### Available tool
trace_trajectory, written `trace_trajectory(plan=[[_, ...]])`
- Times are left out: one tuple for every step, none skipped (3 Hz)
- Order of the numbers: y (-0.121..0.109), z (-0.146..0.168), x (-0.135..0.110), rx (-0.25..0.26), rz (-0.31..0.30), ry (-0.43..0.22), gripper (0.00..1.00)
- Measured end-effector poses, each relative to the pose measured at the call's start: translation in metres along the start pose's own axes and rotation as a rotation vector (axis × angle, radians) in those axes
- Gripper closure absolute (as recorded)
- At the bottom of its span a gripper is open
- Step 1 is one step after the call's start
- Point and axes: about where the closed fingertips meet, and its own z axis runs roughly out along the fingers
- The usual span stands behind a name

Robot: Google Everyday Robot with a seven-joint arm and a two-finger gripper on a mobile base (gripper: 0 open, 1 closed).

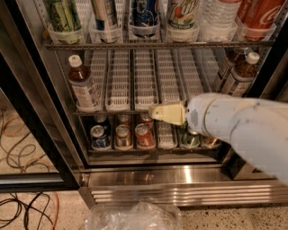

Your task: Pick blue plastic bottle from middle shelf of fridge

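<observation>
The blue plastic bottle (pixel 83 87) stands upright in the leftmost lane of the middle shelf (pixel 120 85); it has a white cap, dark brown drink and a pale label. The fridge (pixel 42 117) stands open, with its black frame at the left. My gripper (pixel 158 112), cream-coloured on a white arm, points left in front of the shelf's front edge. It is to the right of the bottle and a little lower, well apart from it, and holds nothing. A similar bottle (pixel 241 74) stands at the shelf's right end.
Short cans (pixel 118 136) fill the rack below. Tall bottles and cans (pixel 144 18) line the shelf above, with a red cola bottle (pixel 265 13) at the right. The steel base grille (pixel 180 191), a crumpled plastic bag (pixel 132 218) and floor cables (pixel 22 134) lie below.
</observation>
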Motion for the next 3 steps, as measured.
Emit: trace_trajectory(plan=[[-0.0174,0.0002,0.0506,0.058,0.044,-0.014,0.0],[-0.0174,0.0002,0.0506,0.058,0.044,-0.014,0.0],[-0.0201,-0.0005,0.056,0.068,0.066,-0.059,0.0]])
